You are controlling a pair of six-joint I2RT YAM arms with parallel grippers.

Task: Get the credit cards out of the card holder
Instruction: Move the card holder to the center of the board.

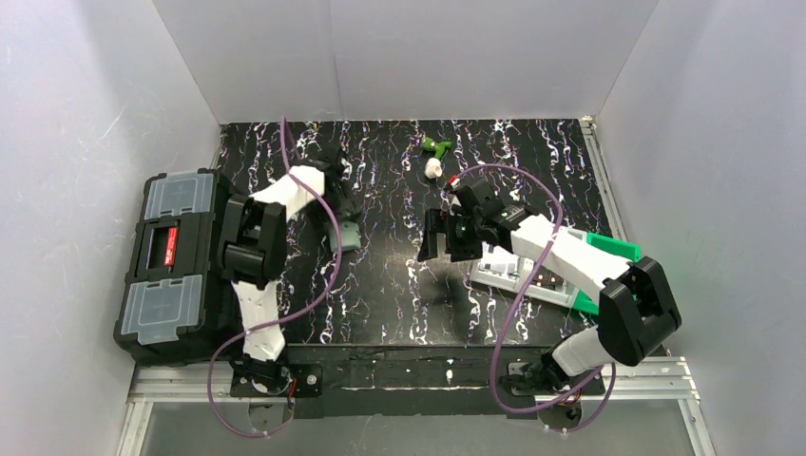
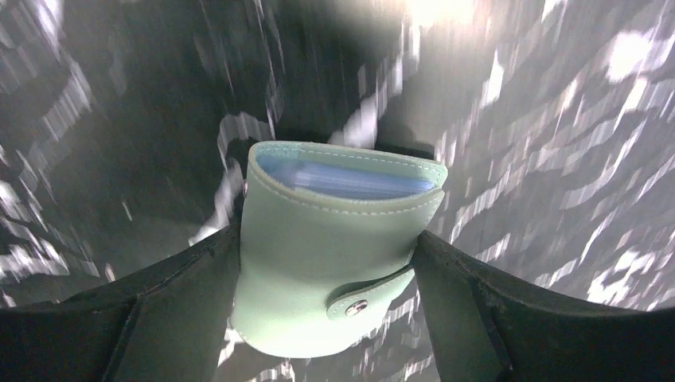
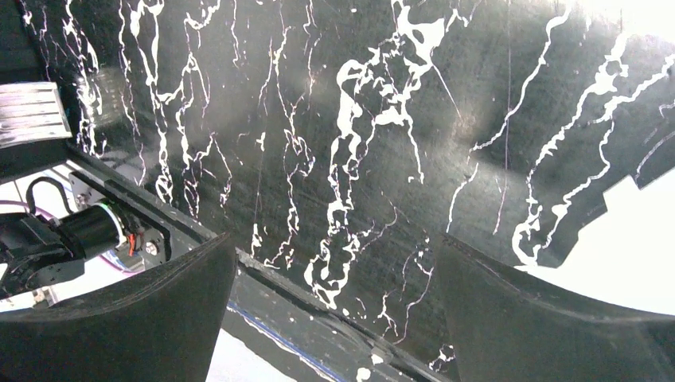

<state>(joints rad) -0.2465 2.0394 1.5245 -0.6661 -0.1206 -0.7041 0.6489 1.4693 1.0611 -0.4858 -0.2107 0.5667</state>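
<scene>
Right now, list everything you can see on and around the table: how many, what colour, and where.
card holder: one, pale green, snap fastened, left of centre
credit cards: count unclear, bluish edges, inside card holder
toolbox: one, black, left edge
tray: one, white, right of centre
bin: one, green, beside tray, right edge
green item: one, green, far centre
white item: one, white, beside green item
table: one, black with white veins
left gripper: one, black, opening, card holder between fingers
right gripper: one, black, open, empty, above table

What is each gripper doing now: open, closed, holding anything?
Left gripper: opening, with the card holder between its fingers.
Right gripper: open, holding nothing.
</scene>
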